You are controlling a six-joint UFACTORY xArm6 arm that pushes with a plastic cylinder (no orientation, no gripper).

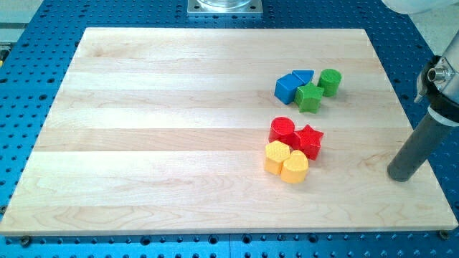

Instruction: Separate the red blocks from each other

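Observation:
A red cylinder and a red star block sit touching each other right of the board's middle. My tip rests on the wooden board near its right edge, well to the right of the red star and slightly lower. It touches no block.
A yellow hexagon block and a yellow heart block sit just below the red blocks, touching them. Higher up are a blue cube, a blue triangle block, a green star-like block and a green cylinder, clustered together.

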